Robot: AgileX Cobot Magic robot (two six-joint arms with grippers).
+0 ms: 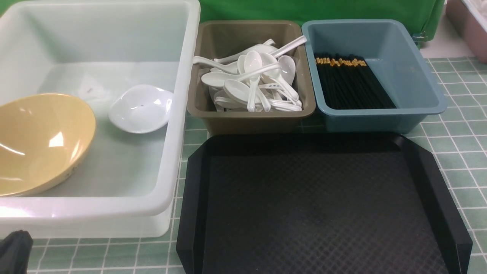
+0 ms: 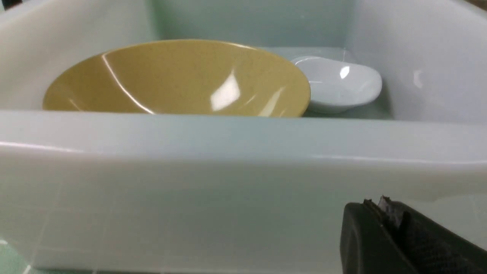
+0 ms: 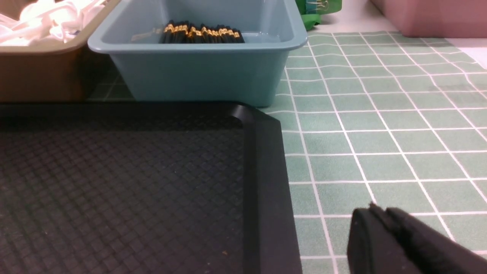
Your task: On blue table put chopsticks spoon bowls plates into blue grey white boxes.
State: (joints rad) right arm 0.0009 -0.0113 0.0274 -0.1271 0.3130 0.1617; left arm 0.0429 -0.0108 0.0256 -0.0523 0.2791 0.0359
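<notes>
A yellow bowl point(image 1: 40, 142) leans inside the white box point(image 1: 179, 114), with a small white dish point(image 1: 140, 107) behind it. Both show in the left wrist view too, the bowl point(image 2: 182, 80) and the dish point(image 2: 338, 83). Several white spoons point(image 1: 253, 78) fill the grey box point(image 1: 251, 118). Black chopsticks point(image 1: 350, 83) with gold bands lie in the blue box point(image 1: 422, 87). My left gripper point(image 2: 374, 203) is shut and empty, low in front of the white box's near wall point(image 2: 190, 182). My right gripper point(image 3: 376, 211) is slightly open and empty above the green tiled cloth, right of the tray point(image 3: 266, 171).
A black tray point(image 1: 315, 205) lies in front of the grey and blue boxes with nothing on it. A pink bin point(image 1: 468, 26) stands at the far right. A green backdrop point(image 1: 323, 9) rises behind the boxes. The green tiled cloth point(image 1: 460, 152) covers the table.
</notes>
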